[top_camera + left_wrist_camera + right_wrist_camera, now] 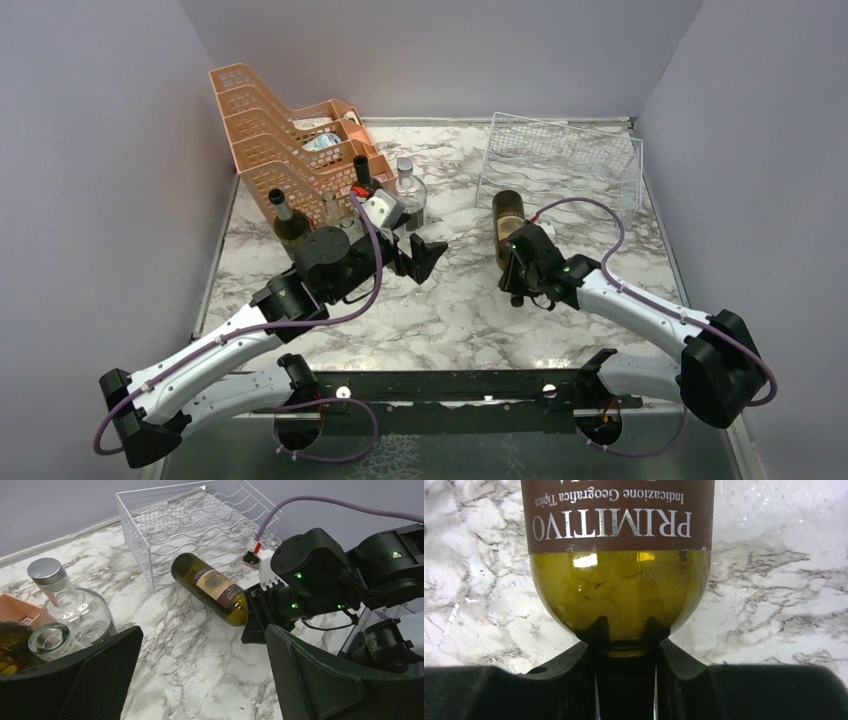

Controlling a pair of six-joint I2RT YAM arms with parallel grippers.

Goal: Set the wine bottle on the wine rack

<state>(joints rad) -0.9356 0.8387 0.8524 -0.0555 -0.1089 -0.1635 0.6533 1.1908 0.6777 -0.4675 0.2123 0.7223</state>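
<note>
Right gripper (625, 680) pinches wine bottle (619, 595) by a neck its fingers hide; base just beside wine rack (565, 160) front edge. Left gripper (422, 258) spread, well apart.

The wine bottle (508, 220) lay, apparently on the tabletop (450, 310), just before the wine rack (565, 160), its neck in the right gripper (625, 655). Stacked trays (285, 135) stood far left, several bottles (405, 185) beside them.

Left arm (215, 350): extended forward and inward.
Left gripper (420, 260): jaws spread wide.
Right arm (640, 305): extended inward.
Right gripper (625, 652): jaws clamped on bottle (619, 590) neck.
</note>
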